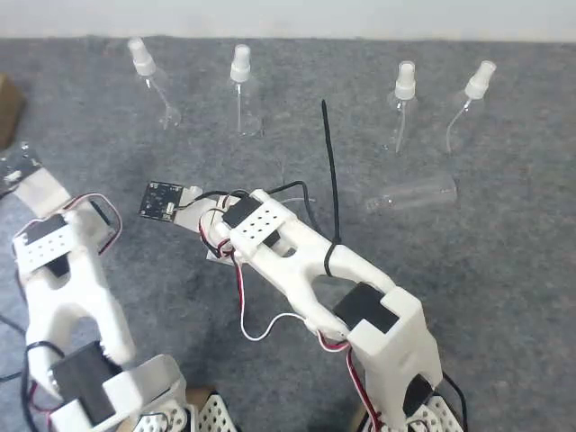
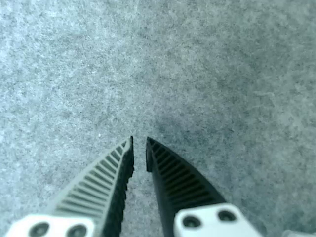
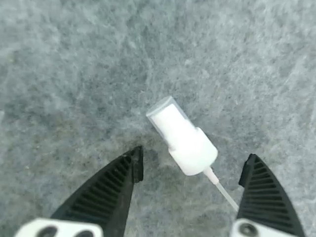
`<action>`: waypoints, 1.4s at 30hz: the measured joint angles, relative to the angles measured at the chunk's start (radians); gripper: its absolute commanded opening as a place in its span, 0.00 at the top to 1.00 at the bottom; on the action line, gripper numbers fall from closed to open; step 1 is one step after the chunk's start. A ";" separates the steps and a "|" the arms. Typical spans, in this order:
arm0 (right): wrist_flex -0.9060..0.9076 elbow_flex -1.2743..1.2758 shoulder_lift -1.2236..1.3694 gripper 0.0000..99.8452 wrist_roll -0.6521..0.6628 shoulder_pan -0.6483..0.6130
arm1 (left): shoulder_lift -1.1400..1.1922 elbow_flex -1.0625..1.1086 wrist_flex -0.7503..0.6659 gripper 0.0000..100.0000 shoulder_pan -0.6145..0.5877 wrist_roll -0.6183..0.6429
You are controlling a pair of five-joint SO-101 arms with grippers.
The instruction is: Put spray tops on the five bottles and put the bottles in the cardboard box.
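Grey mat [image 1: 504, 270], high view: four capped bottles [image 1: 243, 90] upright along far side, fifth bottle [image 1: 412, 193] lying uncapped, cardboard box [image 1: 7, 108] at edge | left wrist view: left gripper [image 2: 139, 148] fingers nearly together, empty | right wrist view: right gripper [image 3: 194, 158] spread wide, spray top [image 3: 182, 136] lying between its fingers.

no readable text, labels, numbers or signs anywhere

Light is even and diffuse over the grey surface [image 1: 504, 270], medium bright, with no hard-edged shadows. High view: the arms [image 1: 306, 261] cast only faint, soft shade beneath them. Small pale glints on the lying bottle [image 1: 411, 193], toward 3 o'clock of the middle; no strong glare. Left wrist view: soft dark patch on the surface just ahead of the left hand [image 2: 139, 145]. Right wrist view: dim shade beside the spray top [image 3: 183, 138], which is white but not washed out.
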 measured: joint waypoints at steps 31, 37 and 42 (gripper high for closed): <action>0.235 -0.137 0.000 0.93 -0.215 0.014 | 0.000 0.000 0.000 0.96 0.000 0.000; 0.308 -0.230 0.000 0.93 -0.371 0.051 | 0.000 0.000 0.000 0.96 0.000 0.000; 0.348 -0.298 0.000 0.93 -0.505 0.097 | 0.000 0.000 0.000 0.96 0.000 0.000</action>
